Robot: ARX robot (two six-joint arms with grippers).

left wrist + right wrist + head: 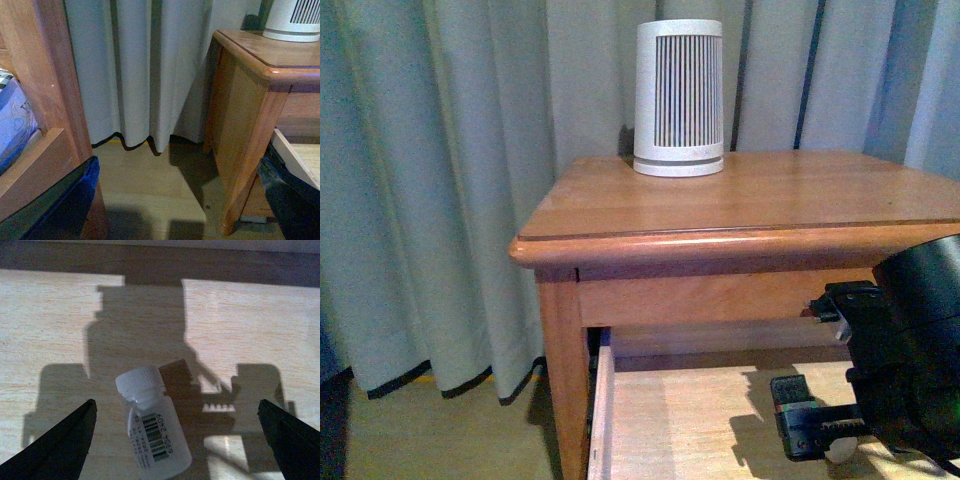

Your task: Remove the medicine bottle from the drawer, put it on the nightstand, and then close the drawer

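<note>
Hovering inside the open drawer (660, 420), the right claw (176, 407) holds its fingers (65, 440) spread either side of the medicine bottle (152, 430), lying on its side on the pale floor, evidently lined up to clamp it.

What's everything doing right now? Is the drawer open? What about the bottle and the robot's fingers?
drawer: open.
medicine bottle: lying on its side in the drawer, cap on, not held.
right gripper: fingers open, either side of the bottle, not touching.
left gripper: fingers open, holding nothing.
white slatted cylinder: upright on the nightstand.
curtains: drawn shut.
</note>
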